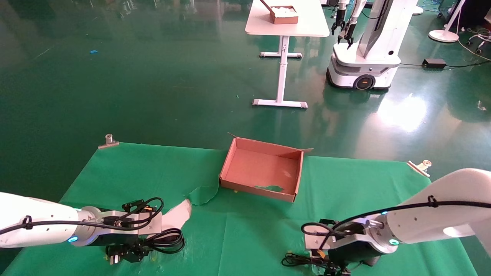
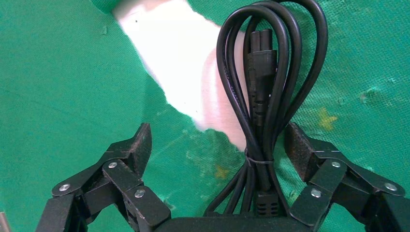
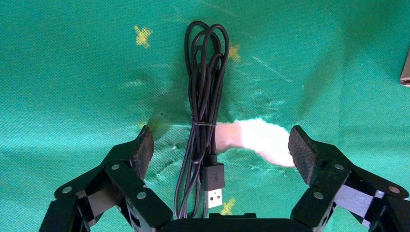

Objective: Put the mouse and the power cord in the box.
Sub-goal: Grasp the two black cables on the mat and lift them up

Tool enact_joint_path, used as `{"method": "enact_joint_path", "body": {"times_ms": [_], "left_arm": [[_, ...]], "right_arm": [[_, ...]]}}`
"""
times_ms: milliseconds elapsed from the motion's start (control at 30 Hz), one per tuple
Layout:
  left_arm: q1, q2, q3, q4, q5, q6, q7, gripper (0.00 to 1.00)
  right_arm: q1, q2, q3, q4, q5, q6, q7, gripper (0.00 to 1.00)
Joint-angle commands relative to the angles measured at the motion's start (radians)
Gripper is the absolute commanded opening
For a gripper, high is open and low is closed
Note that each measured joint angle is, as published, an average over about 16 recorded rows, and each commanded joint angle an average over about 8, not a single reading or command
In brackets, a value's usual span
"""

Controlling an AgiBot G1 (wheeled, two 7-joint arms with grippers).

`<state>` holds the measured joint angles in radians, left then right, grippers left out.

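Both grippers sit wide open, low over the green cloth (image 1: 249,237). Left gripper (image 2: 217,145) is over the power cord (image 2: 263,96); right gripper (image 3: 220,150) is over the mouse (image 3: 203,96) cable. Farther back sits the box (image 1: 262,168).

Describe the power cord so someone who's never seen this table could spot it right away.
On the green cloth, look at the near corner on the robot's left, under the left gripper. The power cord lies there: thick, black, tied in loops, unlike the thinner mouse cable with its silver USB plug.
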<state>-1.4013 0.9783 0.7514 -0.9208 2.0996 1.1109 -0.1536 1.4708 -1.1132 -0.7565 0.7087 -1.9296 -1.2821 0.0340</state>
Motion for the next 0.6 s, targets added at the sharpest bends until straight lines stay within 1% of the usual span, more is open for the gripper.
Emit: {"method": "enact_joint_path", "body": {"times_ms": [33,600], "left_arm": [[0.0,0.0,0.0,0.0,0.0,0.0,0.0,0.0],[0.001,-0.001,-0.001,-0.001,-0.002,0.001,0.0,0.0]], "right_arm": [[0.0,0.001,0.0,0.002,0.0,0.0,0.0,0.0],[-0.003,0.007,0.003,0.014,0.007,-0.004,0.001,0.0]]}}
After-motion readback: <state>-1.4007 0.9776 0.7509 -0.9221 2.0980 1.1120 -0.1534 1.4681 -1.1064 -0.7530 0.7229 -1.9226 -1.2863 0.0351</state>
